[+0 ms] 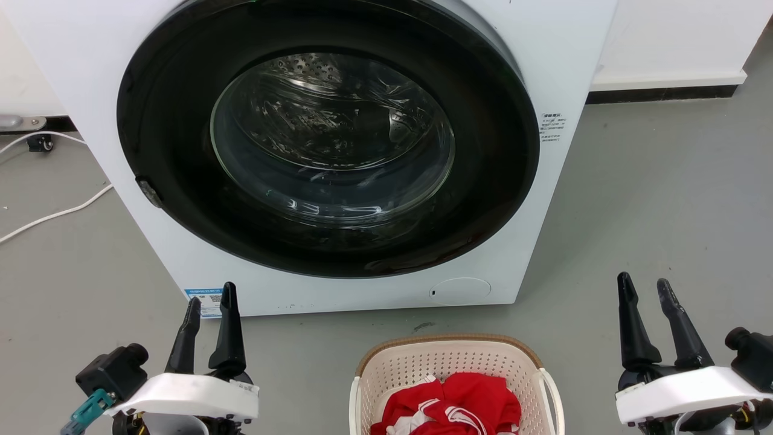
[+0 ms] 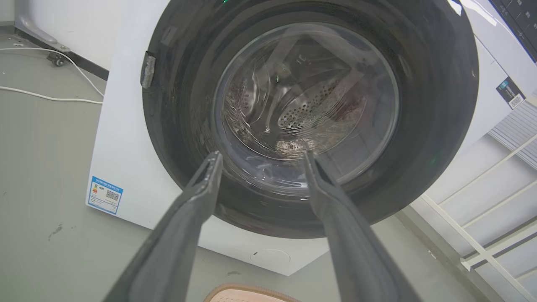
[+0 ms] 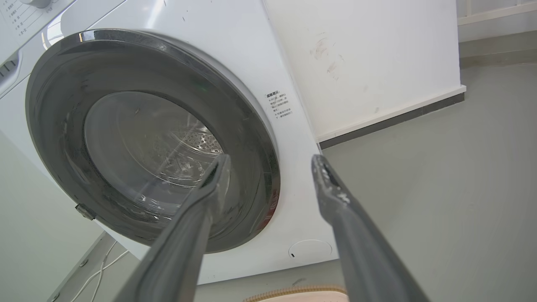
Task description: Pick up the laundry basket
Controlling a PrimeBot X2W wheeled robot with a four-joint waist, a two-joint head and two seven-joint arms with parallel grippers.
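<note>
A white front-loading washing machine takes up the upper middle of the head view; its round, dark-rimmed glass door is shut and the perforated steel drum shows through it. The grey floor spreads out on both sides. The laundry basket stands on that floor just in front of the washer, at the bottom centre of the head view, between the two grippers and apart from both; its brown rim faces the machine and a white loop handle shows at each side. The left gripper sits at the lower left, fingers pointing towards the washer; the gap looks narrow in the head view, but the left wrist view shows the fingers plainly spread. The right gripper sits at the lower right, its fingers likewise parted and clear of the basket. A red garment with white stripes lies crumpled inside the basket; a white cable trails over the floor left of the washer; a small blue-edged label is stuck at the machine's lower left corner.
</note>
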